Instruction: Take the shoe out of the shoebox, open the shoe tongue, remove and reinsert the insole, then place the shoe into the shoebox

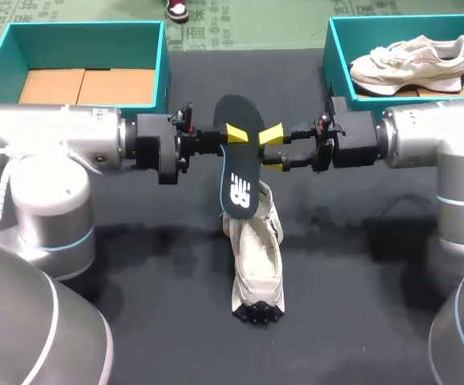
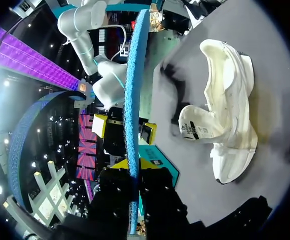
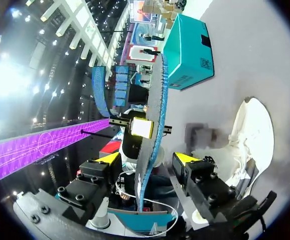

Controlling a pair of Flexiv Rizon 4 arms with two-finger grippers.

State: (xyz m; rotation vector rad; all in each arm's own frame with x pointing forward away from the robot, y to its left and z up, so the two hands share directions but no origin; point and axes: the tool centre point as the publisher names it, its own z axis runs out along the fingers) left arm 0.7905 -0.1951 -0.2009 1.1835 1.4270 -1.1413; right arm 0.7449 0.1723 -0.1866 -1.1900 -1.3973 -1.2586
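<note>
Left pincer [image 1: 233, 134]: clamped on the insole [image 1: 240, 172], holding it over the shoe [image 1: 257, 269].
Right pincer [image 1: 272, 151]: spread, fingers straddling the insole without pinching.
Shoe: lying on the surface [image 1: 135, 265].
Handling: the insole looks light, thin and floppy; best gripped mid-length, across its faces.

I'm looking down on a table [image 1: 352, 321] that's wearing a black cloth; soft light is falling evenly, faint shadows are lying across the cloth's middle.
</note>
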